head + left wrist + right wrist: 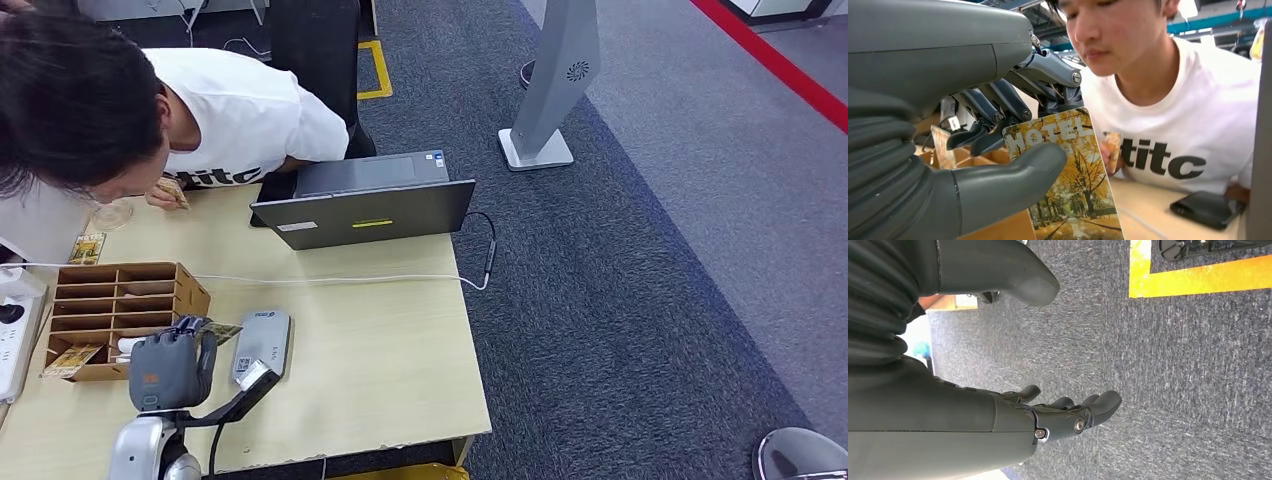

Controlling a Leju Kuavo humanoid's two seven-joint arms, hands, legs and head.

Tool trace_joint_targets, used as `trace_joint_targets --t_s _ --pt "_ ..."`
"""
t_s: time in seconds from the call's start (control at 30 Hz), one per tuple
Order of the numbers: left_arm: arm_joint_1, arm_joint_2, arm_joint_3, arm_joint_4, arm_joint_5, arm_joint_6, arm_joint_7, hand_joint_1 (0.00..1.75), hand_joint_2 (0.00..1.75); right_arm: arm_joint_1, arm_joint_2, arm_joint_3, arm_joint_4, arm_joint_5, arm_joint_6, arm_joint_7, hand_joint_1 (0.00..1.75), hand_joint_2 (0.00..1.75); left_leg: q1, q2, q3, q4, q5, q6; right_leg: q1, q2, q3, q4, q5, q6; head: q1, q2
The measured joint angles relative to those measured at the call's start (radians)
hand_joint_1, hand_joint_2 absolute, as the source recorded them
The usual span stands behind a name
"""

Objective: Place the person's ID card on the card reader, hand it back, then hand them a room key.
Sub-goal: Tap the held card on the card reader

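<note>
Left robot hand (1013, 145): pinching the room key (1068, 175), a "HOTEL" card, between thumb and fingers.
Card axis: probably standing upright, long side vertical.
Person (150, 110): leaning in across the surface (380, 330), straight beyond the card.
Right robot hand (1068, 415): hanging open over the carpet (1173, 365), farther away.

card (1068, 175): "HOTEL" | person's white shirt (1198, 125): "titc" | other labels too small to read
</note>
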Motion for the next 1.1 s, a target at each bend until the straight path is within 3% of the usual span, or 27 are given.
trace_joint_targets --t_s 0.67,0.9,1.1 --pt "-0.034 0.014 -0.015 0.142 -0.034 -0.011 0.034 1.75 1.75 0.0 -0.003 0.0 0.0 0.025 0.001 0.006 0.0 1.75 0.0 0.0 0.0 0.0 0.0 0.0 0.0 -0.001 0.001 0.0 0.0 0.0 0.0 0.0" --pt "-0.033 0.028 -0.016 0.126 -0.007 -0.007 0.03 1.75 1.75 0.0 -0.003 0.0 0.0 0.037 0.001 0.006 0.0 1.75 0.0 0.0 0.0 0.0 0.0 0.0 0.0 -0.001 0.001 0.0 0.0 0.0 0.0 0.0" --pt "-0.029 0.057 -0.015 0.017 0.067 -0.004 0.005 1.75 1.75 0.001 -0.003 -0.001 0.0 0.053 0.001 0.008 0.0 1.75 0.0 0.0 0.0 0.0 0.0 0.0 0.0 0.0 0.0 0.0 0.0 0.0 0.0 0.0"
